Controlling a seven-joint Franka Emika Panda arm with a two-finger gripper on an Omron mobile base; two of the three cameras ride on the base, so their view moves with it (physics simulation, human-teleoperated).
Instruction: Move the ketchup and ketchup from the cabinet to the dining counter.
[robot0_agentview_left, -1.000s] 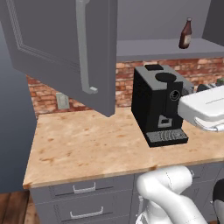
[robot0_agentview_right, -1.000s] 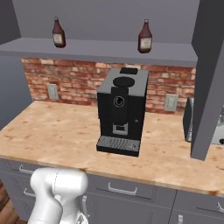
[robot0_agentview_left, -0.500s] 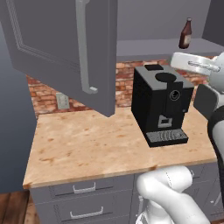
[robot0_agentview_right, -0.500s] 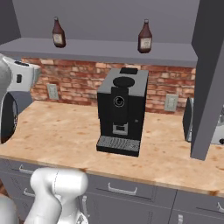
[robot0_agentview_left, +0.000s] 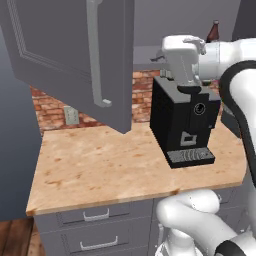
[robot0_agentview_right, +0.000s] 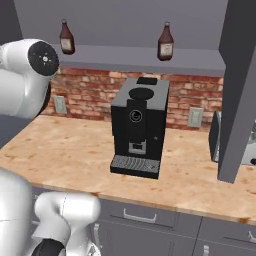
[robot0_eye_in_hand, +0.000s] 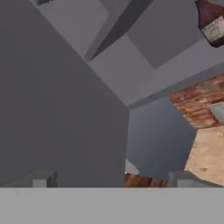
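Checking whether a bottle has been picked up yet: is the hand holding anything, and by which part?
Nothing is held. The hand is open, with only air between its fingertips. Both ketchup bottles stand on the cabinet shelf.

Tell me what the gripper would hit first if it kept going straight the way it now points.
Probably the open cabinet door: its grey panel fills the space ahead of the gripper, whose fingers stand wide apart. The ketchup bottle sits far off that line. Depth to the door is unclear.
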